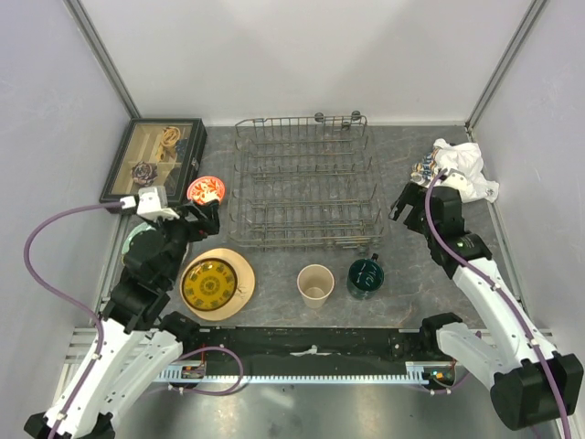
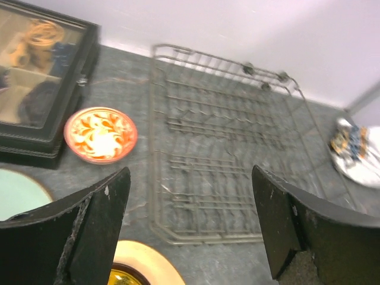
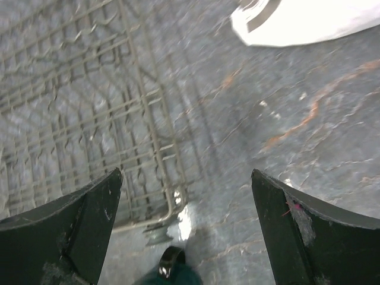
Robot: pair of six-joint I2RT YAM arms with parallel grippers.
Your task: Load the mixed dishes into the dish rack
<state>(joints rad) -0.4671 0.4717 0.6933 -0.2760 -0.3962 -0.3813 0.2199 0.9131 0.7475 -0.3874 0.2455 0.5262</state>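
The grey wire dish rack (image 1: pixel 306 183) stands empty at the back centre. My left gripper (image 1: pixel 207 219) is open and empty, hovering between the small red-orange bowl (image 1: pixel 205 190) and the yellow plate (image 1: pixel 210 285), which lies on a tan plate (image 1: pixel 239 267). The pale green plate (image 1: pixel 135 240) is mostly hidden under the left arm. The beige cup (image 1: pixel 314 283) and dark green mug (image 1: pixel 366 277) stand in front of the rack. My right gripper (image 1: pixel 403 203) is open and empty by the rack's right side. In the right wrist view the mug's handle (image 3: pixel 171 264) shows below the open gripper (image 3: pixel 185 173).
A dark glass-topped display box (image 1: pixel 155 157) stands at the back left beside the bowl. A white cloth bundle (image 1: pixel 466 169) lies at the back right. Grey walls close in both sides and the back. The left wrist view shows the rack (image 2: pixel 225 148) and the bowl (image 2: pixel 101 134).
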